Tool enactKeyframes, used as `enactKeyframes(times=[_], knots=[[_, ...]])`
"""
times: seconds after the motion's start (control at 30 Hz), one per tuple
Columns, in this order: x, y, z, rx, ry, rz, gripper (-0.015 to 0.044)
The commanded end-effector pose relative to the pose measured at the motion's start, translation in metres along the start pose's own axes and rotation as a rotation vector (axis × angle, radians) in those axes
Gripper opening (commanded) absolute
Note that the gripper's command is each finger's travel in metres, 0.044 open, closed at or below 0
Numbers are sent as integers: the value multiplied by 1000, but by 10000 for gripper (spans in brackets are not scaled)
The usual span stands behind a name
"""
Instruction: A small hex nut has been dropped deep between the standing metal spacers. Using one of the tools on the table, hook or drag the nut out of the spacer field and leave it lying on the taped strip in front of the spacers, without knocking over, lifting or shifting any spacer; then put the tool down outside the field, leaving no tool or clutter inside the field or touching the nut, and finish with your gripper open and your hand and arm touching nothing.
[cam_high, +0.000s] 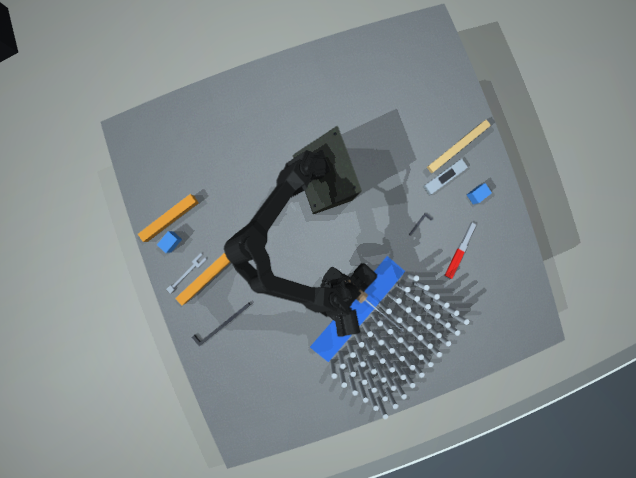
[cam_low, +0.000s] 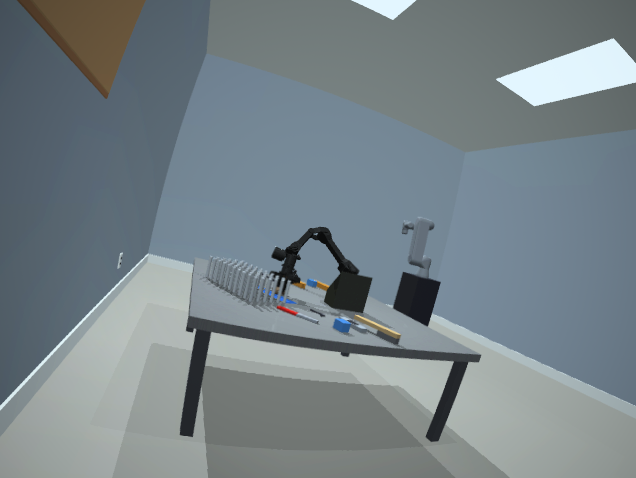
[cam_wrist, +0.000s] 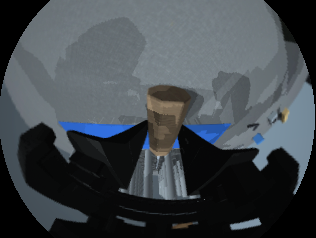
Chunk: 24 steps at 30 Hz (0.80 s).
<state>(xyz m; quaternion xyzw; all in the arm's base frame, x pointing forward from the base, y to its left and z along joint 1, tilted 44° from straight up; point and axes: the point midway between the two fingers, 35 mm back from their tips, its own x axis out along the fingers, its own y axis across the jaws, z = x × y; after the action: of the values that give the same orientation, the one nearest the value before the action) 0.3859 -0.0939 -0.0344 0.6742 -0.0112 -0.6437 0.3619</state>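
Somewhere among the spacers (cam_high: 406, 328) ahead of the gripper (cam_high: 354, 302), the nut is lying out of sight, so retrieval looks unfinished. The gripper is clamping the wooden handle (cam_wrist: 166, 117) of a thin hook tool (cam_high: 383, 313), whose long axis is pointing away from it into the field, across the blue strip (cam_high: 322, 343) beneath.
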Motion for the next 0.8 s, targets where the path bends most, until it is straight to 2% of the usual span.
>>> enactKeyframes(times=[0.0, 0.77], knots=[[-1, 0, 3, -2, 1, -2, 0], [-5, 0, 17, -2, 0, -2, 0]])
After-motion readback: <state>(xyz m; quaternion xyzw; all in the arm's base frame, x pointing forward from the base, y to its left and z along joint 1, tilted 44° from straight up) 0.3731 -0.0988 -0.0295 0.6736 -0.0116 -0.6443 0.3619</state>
